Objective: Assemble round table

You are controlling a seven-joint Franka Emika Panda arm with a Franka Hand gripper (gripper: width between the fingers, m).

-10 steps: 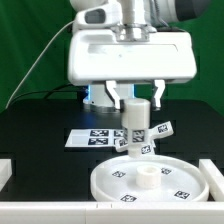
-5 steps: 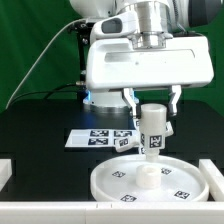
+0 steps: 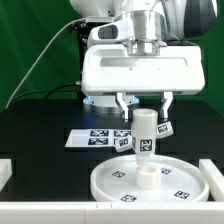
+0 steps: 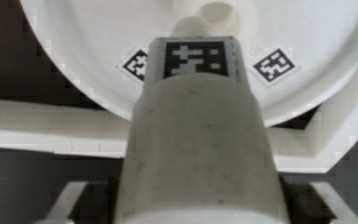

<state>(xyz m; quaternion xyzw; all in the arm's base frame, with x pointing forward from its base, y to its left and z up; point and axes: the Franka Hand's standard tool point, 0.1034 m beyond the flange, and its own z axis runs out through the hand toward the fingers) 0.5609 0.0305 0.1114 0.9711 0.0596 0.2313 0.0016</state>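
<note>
My gripper [image 3: 143,103] is partly closed, fingers on the leg [image 3: 145,137], gripping it. The leg is upright just above the central hub of the round disc [image 3: 178,182]. Cross base [image 3: 165,128] lies behind, unattached, I judge.

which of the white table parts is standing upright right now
The leg: the short thick cylinder stands upright over the middle of the round disc, just below the hand. The disc lies flat on the table.
</note>
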